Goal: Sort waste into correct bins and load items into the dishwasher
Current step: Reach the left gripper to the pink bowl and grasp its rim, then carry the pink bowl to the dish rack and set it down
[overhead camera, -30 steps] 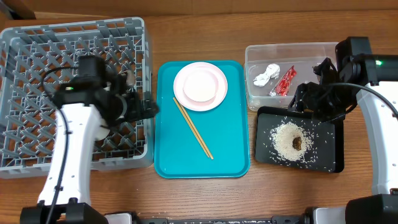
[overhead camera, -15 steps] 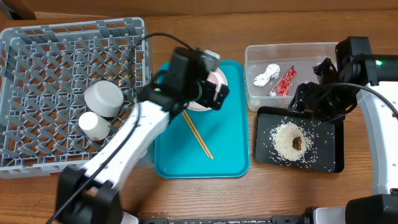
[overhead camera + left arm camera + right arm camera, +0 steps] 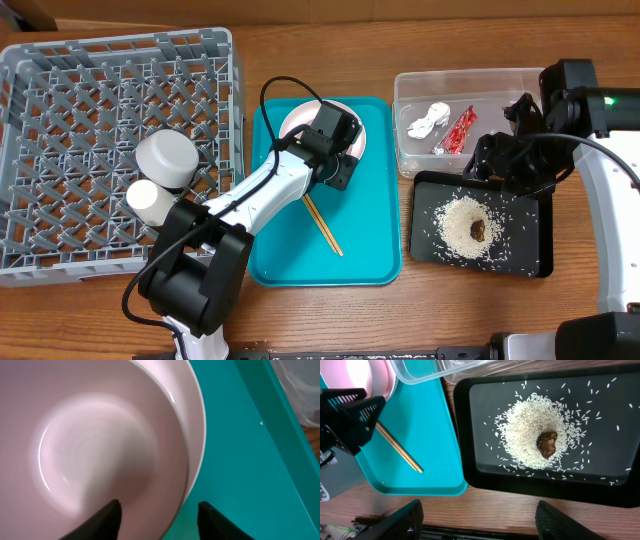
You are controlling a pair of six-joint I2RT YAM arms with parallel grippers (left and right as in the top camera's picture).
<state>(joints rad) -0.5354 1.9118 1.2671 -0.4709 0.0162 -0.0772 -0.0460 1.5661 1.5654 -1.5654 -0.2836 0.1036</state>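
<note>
The pinkish bowl sits on the white plate at the back of the teal tray. My left gripper is down over the bowl's rim, one finger inside it and the other outside over the tray, with a gap showing beside the rim. Two chopsticks lie on the tray. Two white cups stand in the grey rack. My right gripper is open and empty over the back edge of the black tray, which holds rice and a brown lump.
The clear tub at the back right holds a white tissue and a red wrapper. The right arm hangs over the seam between tub and black tray. Bare wood runs along the table's front.
My left arm swung from the rack across to the teal tray and came down on the bowl; its jaws narrowed around the rim. The right arm has not moved.
</note>
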